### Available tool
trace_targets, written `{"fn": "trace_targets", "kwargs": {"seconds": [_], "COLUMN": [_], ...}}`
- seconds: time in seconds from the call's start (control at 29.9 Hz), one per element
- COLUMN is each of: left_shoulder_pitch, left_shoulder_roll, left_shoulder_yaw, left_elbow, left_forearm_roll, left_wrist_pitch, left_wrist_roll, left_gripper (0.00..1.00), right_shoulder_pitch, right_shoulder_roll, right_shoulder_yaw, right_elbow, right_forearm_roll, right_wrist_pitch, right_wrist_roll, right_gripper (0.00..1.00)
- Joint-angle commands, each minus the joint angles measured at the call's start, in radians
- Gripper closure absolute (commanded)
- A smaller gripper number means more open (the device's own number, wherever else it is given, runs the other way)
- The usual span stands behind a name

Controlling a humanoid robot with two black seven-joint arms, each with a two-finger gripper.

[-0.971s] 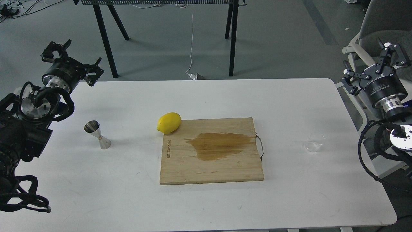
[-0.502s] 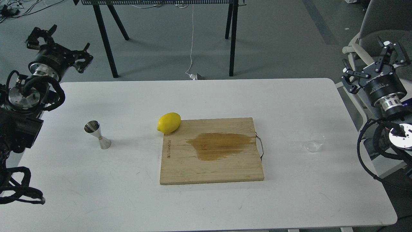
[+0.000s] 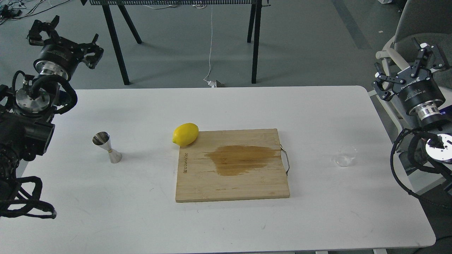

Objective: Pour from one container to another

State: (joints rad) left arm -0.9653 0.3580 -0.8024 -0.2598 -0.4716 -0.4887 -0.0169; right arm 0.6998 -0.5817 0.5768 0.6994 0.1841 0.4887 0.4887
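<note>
The clear glass cup (image 3: 345,156) stands on the white table (image 3: 226,106) at the right, past the cutting board's metal handle. The steel hourglass jigger (image 3: 107,147) stands upright on the table at the left. My left gripper (image 3: 63,35) hovers beyond the table's far left corner, well behind the jigger, its fingers spread and empty. My right gripper (image 3: 406,67) hangs off the table's right edge, behind and to the right of the cup, also open and empty.
A bamboo cutting board (image 3: 231,164) with a dark wet stain lies mid-table. A yellow lemon (image 3: 185,134) rests at its far left corner. Black table legs (image 3: 116,38) and a white cable cross the floor behind; a grey chair (image 3: 423,28) stands at the right.
</note>
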Motion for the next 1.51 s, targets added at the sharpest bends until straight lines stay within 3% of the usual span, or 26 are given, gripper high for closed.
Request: {"fn": "trace_targets", "kwargs": {"seconds": [0.0,0.2,0.37,0.64,1.11,1.17,1.37,1.47], "left_shoulder_pitch": [0.008,0.036,-0.004,-0.061,-0.076,-0.078,-0.131,-0.145], "left_shoulder_roll": [0.018,0.114,0.257,0.361,0.286,0.260,0.191,0.159], "left_shoulder_yaw": [0.008,0.061,0.117,0.123,0.123,0.124,0.212,0.239], "left_elbow": [-0.001,-0.003,-0.001,-0.004,-0.009,-0.009,-0.010,-0.012], "left_forearm_roll": [0.002,0.074,0.250,0.454,0.820,0.893,1.218,1.248], "left_wrist_pitch": [0.000,0.000,0.000,0.000,0.000,0.000,0.000,0.000], "left_wrist_roll": [-0.018,-0.018,-0.017,-0.018,-0.121,-0.179,-0.472,-0.472], "left_gripper": [0.00,0.00,0.00,0.00,0.00,0.00,0.00,0.00], "right_shoulder_pitch": [-0.003,-0.009,-0.009,-0.009,-0.009,-0.009,-0.009,-0.009], "right_shoulder_roll": [0.000,0.000,0.002,0.003,0.003,0.003,0.003,0.003], "right_shoulder_yaw": [-0.002,-0.002,-0.002,-0.003,-0.005,-0.006,-0.011,-0.014], "right_elbow": [0.000,-0.001,-0.001,-0.004,-0.004,-0.006,-0.009,-0.009], "right_forearm_roll": [-0.002,0.000,-0.002,-0.002,-0.003,-0.002,-0.003,-0.003], "right_wrist_pitch": [0.000,0.000,0.000,0.000,0.000,0.000,0.000,0.000], "right_wrist_roll": [0.000,0.000,0.000,0.000,0.000,0.000,0.000,0.000], "right_gripper": [0.01,0.01,0.01,0.01,0.01,0.01,0.01,0.01]}}
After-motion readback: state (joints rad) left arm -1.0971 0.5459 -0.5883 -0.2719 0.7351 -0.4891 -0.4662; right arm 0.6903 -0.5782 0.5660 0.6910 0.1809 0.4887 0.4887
